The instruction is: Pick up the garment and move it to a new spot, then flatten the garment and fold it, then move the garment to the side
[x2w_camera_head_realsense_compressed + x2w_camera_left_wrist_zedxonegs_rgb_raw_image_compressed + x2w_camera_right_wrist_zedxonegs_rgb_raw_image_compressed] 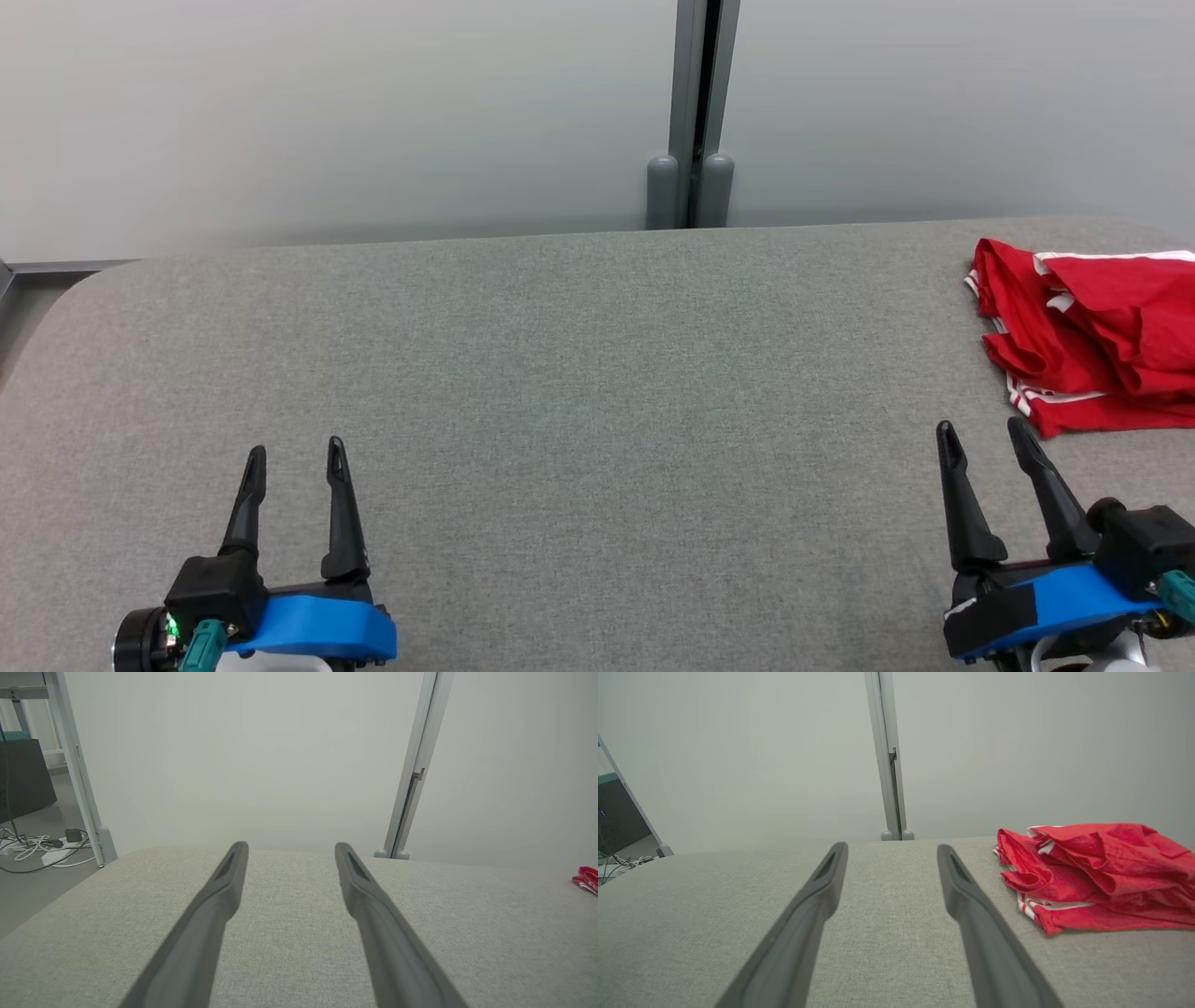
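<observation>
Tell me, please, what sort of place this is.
Probably an office or lab: frosted partition panels joined by a grey post, a grey fabric-covered table, and loose cables on the floor.

A broad surface (597, 373) covered in grey woven cloth spreads under and ahead of both pincers, and its far corner is rounded on the side beyond the left gripper (296, 450). One thing lies on it: a red garment (1092, 336) with white stripes along its hems, crumpled in a loose heap just ahead of the right gripper (982, 427) and off to its right, near the fingertips without touching them. From the left gripper the heap lies well apart, far to the right.
</observation>
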Tool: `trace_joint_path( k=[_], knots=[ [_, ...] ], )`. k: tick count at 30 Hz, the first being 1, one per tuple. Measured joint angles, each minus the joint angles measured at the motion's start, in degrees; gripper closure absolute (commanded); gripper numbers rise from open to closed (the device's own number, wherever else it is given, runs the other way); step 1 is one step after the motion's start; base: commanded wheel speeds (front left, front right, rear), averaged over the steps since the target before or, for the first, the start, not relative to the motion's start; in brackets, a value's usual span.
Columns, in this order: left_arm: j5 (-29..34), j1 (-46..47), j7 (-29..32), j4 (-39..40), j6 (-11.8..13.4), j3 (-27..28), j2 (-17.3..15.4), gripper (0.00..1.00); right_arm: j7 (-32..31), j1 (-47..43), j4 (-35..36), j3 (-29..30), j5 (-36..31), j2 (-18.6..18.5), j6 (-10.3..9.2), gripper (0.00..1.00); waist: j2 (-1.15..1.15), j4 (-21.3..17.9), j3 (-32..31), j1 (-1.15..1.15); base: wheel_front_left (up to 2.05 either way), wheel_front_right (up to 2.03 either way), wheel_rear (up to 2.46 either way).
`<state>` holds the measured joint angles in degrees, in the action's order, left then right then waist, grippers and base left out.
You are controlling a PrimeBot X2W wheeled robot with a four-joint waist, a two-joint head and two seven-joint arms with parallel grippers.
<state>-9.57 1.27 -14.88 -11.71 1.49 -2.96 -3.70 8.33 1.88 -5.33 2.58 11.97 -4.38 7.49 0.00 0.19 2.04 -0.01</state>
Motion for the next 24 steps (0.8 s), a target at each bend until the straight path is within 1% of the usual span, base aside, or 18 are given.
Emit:
trace_joint_path(
  k=[4, 13, 14, 18, 24],
  knots=[
    [-0.12, -0.01, 0.33, 0.22, 0.24, -0.02, -0.13, 0.00, -1.22, -1.53, 2.78, 1.18, -1.44, 0.73, 0.00, 0.00, 0.00, 0.12, 0.03, 0.00, 0.00, 0.00, 0.00],
    [-0.45, -0.12, 0.65, 0.51, 0.76, -0.20, -0.45, 0.00, -2.23, -2.30, 3.90, 1.56, -1.83, 1.23, 0.00, 0.00, 0.00, 0.35, -0.30, 0.00, 0.00, 0.00, 0.00],
    [-0.45, -0.16, 0.65, 0.44, 0.85, -0.15, -0.46, 1.00, -2.22, -2.30, 3.79, 1.55, -1.83, 1.25, 0.00, 1.00, 0.00, 0.35, -0.35, 0.00, 0.00, 0.00, 0.00],
    [-0.57, -1.31, 0.77, -1.62, 0.81, -0.02, 0.15, 1.00, -2.33, -2.40, 1.59, 1.43, -1.72, 1.36, 0.00, 1.00, 0.00, 0.37, -0.38, 0.01, 0.00, 0.00, 0.00],
    [-6.78, -1.37, 2.79, -2.35, 0.12, 0.68, 0.25, 1.00, -3.53, -2.36, 0.44, 1.59, 4.47, 1.44, 0.00, 1.00, 0.00, 0.34, -0.45, 0.00, 0.00, 0.00, 0.00]
  ],
)
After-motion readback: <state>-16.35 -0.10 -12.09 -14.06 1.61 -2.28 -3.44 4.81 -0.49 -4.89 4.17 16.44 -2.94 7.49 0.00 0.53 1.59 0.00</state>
